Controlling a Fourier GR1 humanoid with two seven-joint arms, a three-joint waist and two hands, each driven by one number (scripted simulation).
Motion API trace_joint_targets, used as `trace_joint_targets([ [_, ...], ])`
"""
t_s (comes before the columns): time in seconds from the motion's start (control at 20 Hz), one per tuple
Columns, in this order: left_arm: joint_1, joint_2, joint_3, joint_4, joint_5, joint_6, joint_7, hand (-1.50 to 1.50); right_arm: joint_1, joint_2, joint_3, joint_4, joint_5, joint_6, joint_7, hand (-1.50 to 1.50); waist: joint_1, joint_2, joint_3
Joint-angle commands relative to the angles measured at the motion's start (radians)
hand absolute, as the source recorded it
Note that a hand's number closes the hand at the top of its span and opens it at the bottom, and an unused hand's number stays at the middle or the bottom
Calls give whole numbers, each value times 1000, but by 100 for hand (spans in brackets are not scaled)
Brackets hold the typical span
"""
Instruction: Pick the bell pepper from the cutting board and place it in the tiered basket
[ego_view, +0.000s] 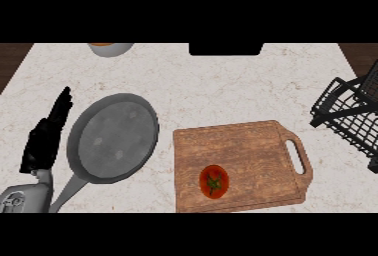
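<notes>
Likely risk: small red bell pepper (214, 181) rolls off brown wooden cutting board (244, 145) if nudged; left hand (46, 137) fingers straight, w/ nothing held.

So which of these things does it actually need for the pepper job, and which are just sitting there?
Needed: bell pepper, cutting board under it, tiered basket at the right.

Lying about: frying pan, bowl at the far edge. The left hand rests open at the left.
</notes>
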Motion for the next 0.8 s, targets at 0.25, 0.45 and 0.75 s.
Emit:
trace_joint_targets([
  [0.25, 24, -10, 11, 18, 3, -13, -47, 0, 139, 6, -106, -35, -153, -51, -97, 150, 3, 2, 0],
  [0.45, 46, -25, -15, -61, -7, -9, 11, 0, 161, 55, -205, -17, -250, -70, -68, 150, 7, -1, 1],
  [0.75, -26, -39, -16, -11, -36, 23, 44, 0, 208, 61, -264, -20, -321, -152, -111, -150, 2, 2, 1],
])
